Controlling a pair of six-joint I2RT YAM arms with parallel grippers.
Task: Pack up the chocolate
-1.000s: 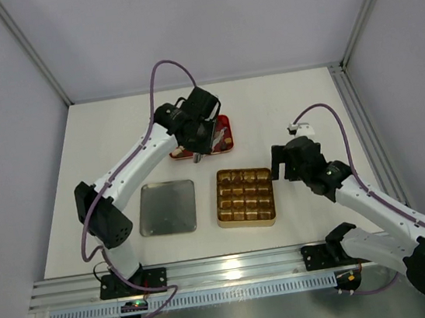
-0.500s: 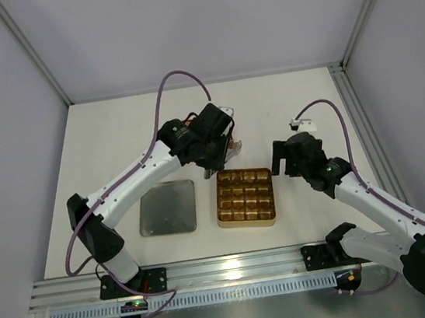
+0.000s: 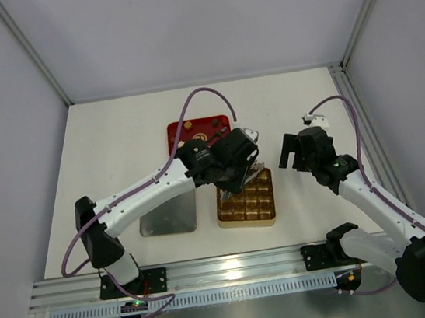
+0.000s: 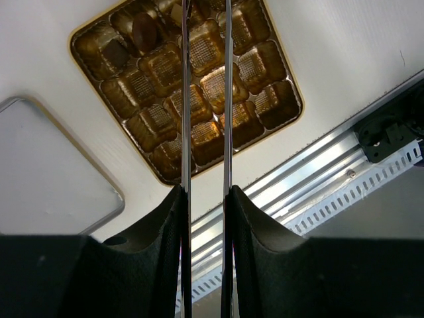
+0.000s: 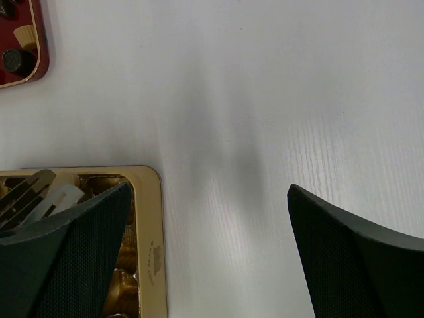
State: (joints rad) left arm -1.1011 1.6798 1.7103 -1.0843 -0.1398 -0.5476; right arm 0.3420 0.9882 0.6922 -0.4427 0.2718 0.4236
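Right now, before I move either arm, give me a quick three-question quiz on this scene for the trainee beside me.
1. True or false: the right tool is shut.
2. Pick one. The left tool hangs over: A) the gold tin; B) the red tray; C) the silver lid.
3. Fill in: in the left wrist view, most cells of the tin are ____.

Key: 1 false, its jaws stand wide apart over bare table. 2 A. 3 empty.
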